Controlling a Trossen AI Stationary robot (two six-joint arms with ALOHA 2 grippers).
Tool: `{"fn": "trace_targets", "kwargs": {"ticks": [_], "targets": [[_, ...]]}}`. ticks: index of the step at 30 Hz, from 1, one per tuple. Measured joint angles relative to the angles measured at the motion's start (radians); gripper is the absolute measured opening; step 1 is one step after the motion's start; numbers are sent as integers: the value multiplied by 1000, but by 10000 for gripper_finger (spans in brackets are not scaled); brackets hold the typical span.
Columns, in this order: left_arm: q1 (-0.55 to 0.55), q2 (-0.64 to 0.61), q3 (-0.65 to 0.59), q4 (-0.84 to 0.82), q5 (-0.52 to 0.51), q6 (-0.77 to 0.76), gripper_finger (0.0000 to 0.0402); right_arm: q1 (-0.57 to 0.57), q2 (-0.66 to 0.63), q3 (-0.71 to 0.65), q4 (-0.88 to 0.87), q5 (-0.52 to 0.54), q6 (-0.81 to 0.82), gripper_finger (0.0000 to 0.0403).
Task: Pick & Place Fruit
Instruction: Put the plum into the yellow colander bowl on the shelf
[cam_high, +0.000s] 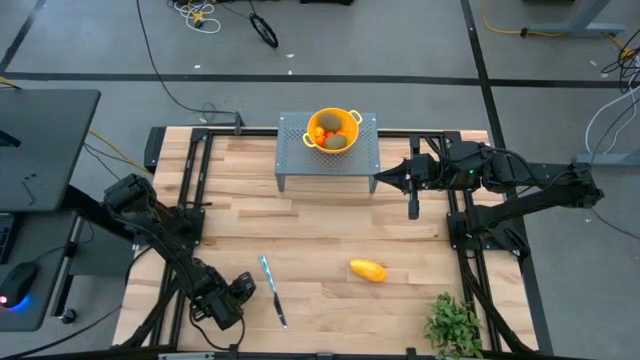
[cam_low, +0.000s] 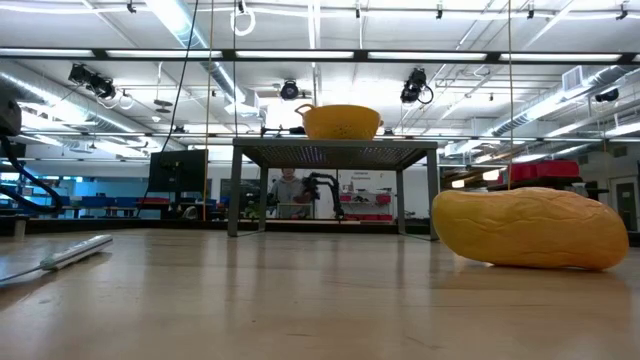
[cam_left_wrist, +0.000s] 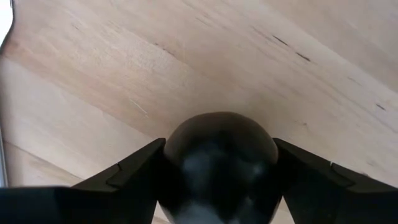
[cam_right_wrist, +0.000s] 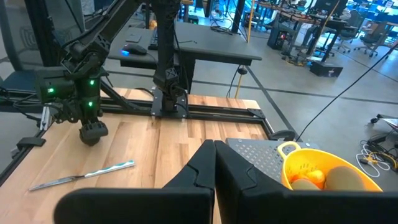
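Room: open workshop with grey floor, cables and desks beyond the table.
Table (cam_high: 330, 235): pale wood planks, filling the centre of the high view.
Stand (cam_high: 290, 150): perforated grey metal, top centre of the table.
Colander (cam_high: 333, 130): yellow, on the stand, holding olive-green ovals (cam_high: 334, 141) and small orange-red pieces (cam_high: 322, 130).
Yellow-orange fruit (cam_high: 368, 270): lying on the wood, lower centre-right.
Knife (cam_high: 272, 290): silver, lower centre, just right of the left gripper.
Plant (cam_high: 455, 325): leafy, lower right corner.
Left gripper (cam_high: 232, 300): lower left, jaws set wide around the dark round fruit (cam_left_wrist: 219, 158), fingers (cam_left_wrist: 134, 171) against its sides.
Right gripper (cam_high: 388, 180): beside the stand's right edge, fingers pressed together, holding nothing.
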Motion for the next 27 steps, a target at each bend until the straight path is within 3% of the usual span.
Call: {"fn": "trace_targets", "kwargs": {"ticks": [16,27], "targets": [[4,-150,51,-78,-7,0,277,0,0,0,1,0,-10,3],[17,-170,87,-86,-50,61,278,0,0,0,1,0,-30,3]]}}
